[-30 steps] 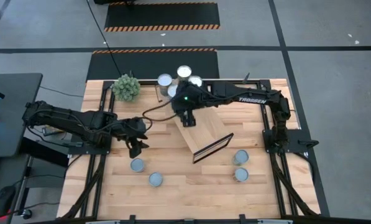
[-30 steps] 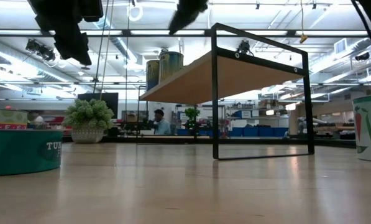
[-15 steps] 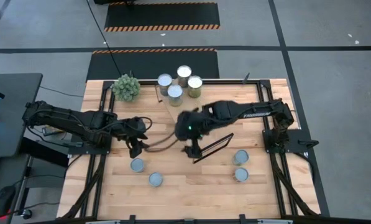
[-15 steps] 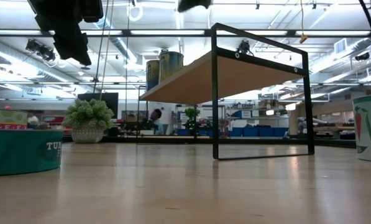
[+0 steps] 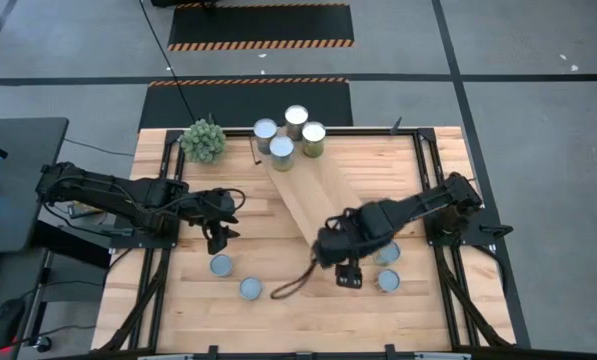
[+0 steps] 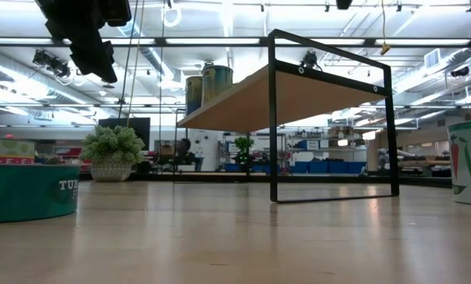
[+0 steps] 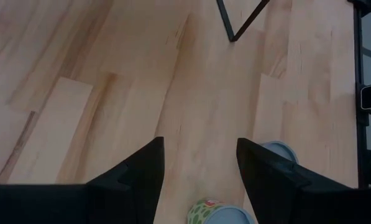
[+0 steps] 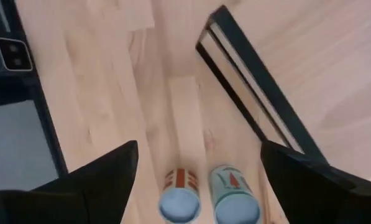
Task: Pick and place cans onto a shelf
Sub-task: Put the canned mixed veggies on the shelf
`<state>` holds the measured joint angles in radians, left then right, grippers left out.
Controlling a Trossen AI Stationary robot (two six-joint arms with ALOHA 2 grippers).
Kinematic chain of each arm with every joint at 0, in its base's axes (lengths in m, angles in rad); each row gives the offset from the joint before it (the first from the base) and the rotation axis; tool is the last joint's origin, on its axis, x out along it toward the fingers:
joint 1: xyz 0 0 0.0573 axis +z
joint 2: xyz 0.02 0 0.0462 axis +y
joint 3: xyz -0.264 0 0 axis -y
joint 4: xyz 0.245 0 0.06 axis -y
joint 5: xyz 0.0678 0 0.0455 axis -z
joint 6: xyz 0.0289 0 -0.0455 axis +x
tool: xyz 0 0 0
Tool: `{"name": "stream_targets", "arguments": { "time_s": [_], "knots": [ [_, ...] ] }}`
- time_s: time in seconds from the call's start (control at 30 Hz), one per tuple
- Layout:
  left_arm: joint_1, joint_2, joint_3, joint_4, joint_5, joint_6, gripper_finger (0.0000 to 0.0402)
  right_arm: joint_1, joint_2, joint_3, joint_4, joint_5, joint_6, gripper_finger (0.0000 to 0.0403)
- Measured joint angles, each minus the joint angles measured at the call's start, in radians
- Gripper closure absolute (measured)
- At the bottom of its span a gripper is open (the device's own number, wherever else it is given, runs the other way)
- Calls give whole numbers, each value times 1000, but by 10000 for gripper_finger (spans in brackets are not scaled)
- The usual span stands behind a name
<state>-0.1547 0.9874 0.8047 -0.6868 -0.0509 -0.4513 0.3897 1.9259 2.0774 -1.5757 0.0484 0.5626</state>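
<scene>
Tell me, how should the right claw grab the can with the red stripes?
Best guess: come straight down and pinch its round side wall. The red-striped can stands upright, so its sides are the easy part to squeeze. A green-labelled can stands close beside it, so put the fingers on the two sides facing away from that neighbour. The right gripper is open above both.

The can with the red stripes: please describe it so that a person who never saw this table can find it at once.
Start at the wooden shelf lying slantwise across the table. Past its dark-framed end, on the right arm's side, two cans stand close together. The red-striped can is the one with white and red sides; its neighbour, the pale green can, carries a small red mark.
</scene>
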Motion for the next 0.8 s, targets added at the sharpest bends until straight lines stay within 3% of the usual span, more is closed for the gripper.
{"name": "stream_targets", "arguments": {
  "time_s": [0.3,0.53,0.8],
  "knots": [
    [0,0,0,0,0,1,196,62,-141,-196,33,191,164,91],
    [0,0,0,1,-34,3,196,62,-322,-490,157,206,354,104],
    [0,0,0,1,-42,2,196,62,-481,-754,289,156,519,67]
  ]
}}
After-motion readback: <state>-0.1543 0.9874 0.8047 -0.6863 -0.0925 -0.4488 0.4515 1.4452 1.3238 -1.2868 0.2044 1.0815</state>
